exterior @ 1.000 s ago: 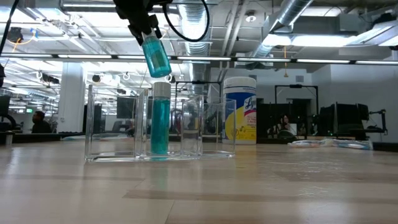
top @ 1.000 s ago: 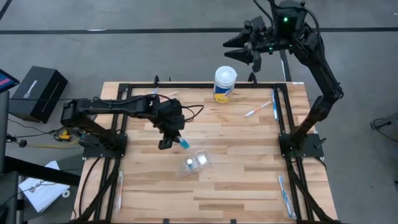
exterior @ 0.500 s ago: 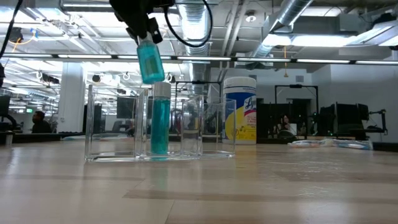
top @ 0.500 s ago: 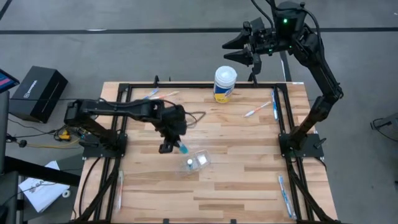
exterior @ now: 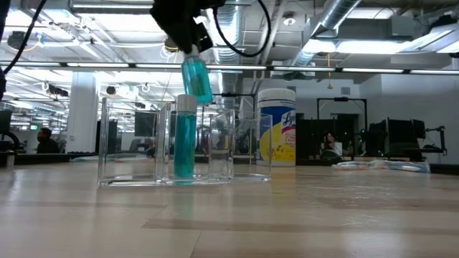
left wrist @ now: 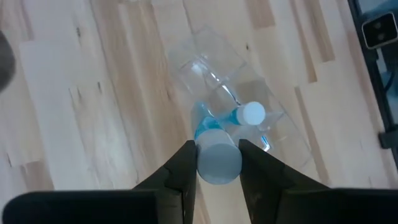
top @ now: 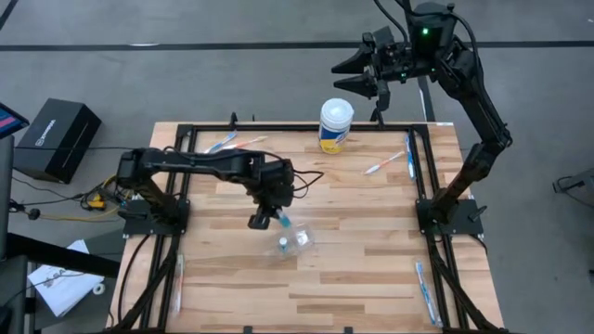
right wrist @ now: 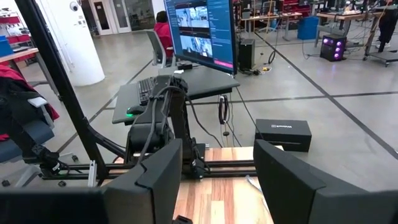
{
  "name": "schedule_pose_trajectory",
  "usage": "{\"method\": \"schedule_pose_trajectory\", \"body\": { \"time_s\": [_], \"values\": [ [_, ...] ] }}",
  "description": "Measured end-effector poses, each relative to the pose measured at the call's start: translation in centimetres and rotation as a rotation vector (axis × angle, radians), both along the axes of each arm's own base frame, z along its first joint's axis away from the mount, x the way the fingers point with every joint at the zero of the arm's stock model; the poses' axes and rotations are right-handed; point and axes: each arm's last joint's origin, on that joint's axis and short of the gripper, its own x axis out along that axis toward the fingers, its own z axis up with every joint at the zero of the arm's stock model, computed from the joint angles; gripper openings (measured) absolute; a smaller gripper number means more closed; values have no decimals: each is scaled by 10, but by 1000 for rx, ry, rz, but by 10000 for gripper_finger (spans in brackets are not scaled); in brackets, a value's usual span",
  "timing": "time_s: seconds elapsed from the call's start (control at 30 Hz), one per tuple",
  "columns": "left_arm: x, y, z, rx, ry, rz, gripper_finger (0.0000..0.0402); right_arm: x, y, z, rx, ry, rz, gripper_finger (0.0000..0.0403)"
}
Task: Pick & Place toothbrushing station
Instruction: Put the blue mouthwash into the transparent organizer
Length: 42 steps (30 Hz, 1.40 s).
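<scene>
A small teal bottle with a pale cap hangs tilted over a clear organizer on the wooden table, with my left gripper shut on its top. A second teal bottle stands upright in one of the organizer's compartments. Seen from above, the held bottle is just beyond the organizer's far left corner. My right gripper hangs high beyond the table's far edge, open, with nothing between its fingers. My left gripper pinches the bottle's cap end between its two fingers, one finger on either side. The fingers slant down from above. The teal body hangs below them, tilted, clear of the organizer and the table.
A white and yellow wipes canister stands at the far edge. Toothbrushes lie at the far left, at the far right and along the right rail. A black box sits off the table's left.
My left gripper has carried the teal bottle toward the table's right edge and a little down, rolling at the wrist, and now hangs over the organizer. The bottle stays tilted and clear.
</scene>
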Motion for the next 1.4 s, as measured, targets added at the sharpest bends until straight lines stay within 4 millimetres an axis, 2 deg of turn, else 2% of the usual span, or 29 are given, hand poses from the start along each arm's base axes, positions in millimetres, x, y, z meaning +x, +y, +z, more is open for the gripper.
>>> {"method": "schedule_pose_trajectory", "body": {
  "time_s": [0.47, 1.13, 1.4],
  "values": [
    [-1, -18, 0, 77, -27, -163, 86, 0, 0, 0, -20, -4, 3, 188],
    [1, -19, 1, 114, -69, -263, 86, 1, 0, 5, -49, -45, 3, 188],
    [12, -25, -15, 113, -40, -287, 86, 1, 0, 4, -41, -43, 2, 188]
  ]
}}
